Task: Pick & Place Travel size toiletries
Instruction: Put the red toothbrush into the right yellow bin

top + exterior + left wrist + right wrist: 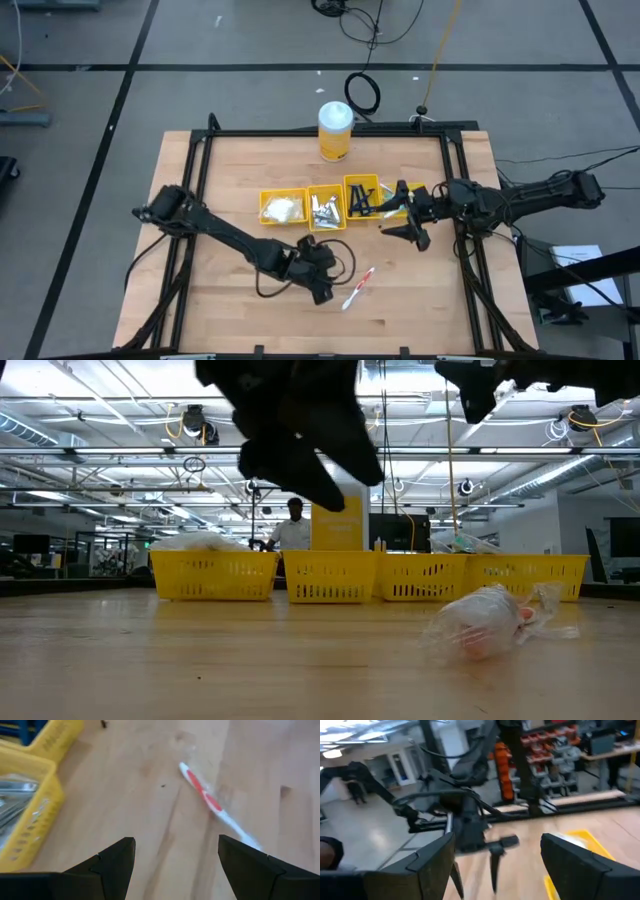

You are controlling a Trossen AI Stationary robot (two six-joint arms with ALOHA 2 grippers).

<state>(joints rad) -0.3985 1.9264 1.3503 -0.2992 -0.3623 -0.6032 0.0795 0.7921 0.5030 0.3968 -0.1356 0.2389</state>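
One toothbrush (pixel 358 288) — diagonal, flat.

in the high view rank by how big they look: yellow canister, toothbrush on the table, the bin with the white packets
1. yellow canister, seen at a slant, so its yellow side shows as well as its white lid.
2. bin with the white packets, only a little smaller.
3. toothbrush, long but very thin; its length looks close to the canister's, so that ranking is unsure.

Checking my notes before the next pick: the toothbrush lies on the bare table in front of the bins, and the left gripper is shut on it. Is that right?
Not quite. The toothbrush does lie on the bare table in front of the bins, but the left gripper is open and apart from it, holding nothing. The left wrist view shows this.
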